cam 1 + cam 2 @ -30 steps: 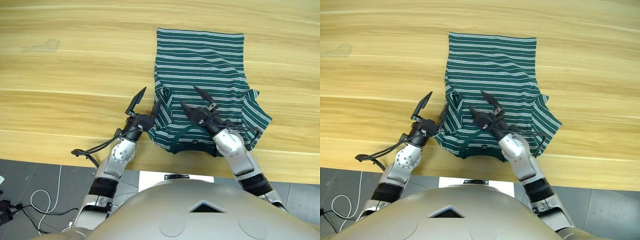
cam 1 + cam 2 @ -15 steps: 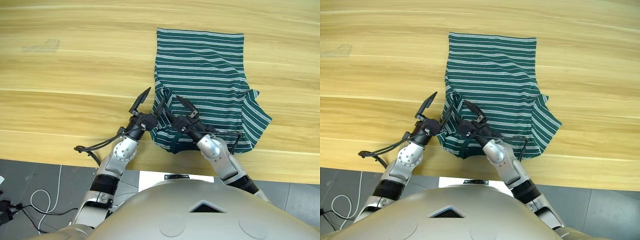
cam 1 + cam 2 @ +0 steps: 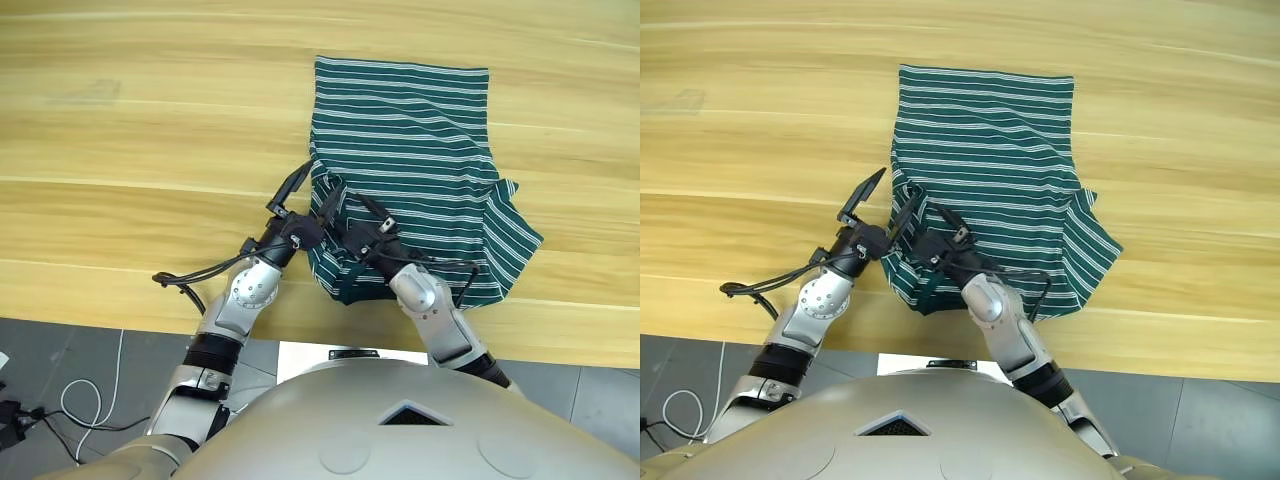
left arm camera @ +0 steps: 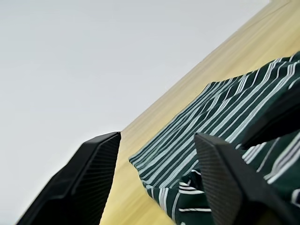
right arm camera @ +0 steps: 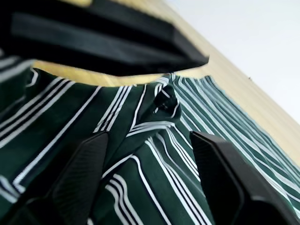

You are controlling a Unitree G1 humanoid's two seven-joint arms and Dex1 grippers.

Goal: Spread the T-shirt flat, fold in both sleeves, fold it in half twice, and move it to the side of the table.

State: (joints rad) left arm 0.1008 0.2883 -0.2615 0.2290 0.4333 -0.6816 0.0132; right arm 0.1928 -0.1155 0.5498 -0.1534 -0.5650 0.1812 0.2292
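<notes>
left eye view | my left fingers (image 3: 292,187) and right fingers (image 5: 220,173) both wide, empty | both have converged on the t-shirt (image 3: 420,130) near-left corner, flat on the surface (image 3: 150,150) | i judge a grasp there imminent

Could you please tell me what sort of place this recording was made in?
Probably an indoor lab or workroom: a long wooden table holds a striped T-shirt, the grey tiled floor below its near edge has loose cables, and a plain pale wall lies beyond the table.

Light wooden table (image 3: 150,120), grey floor (image 3: 60,370) with cables (image 3: 75,400).
</notes>
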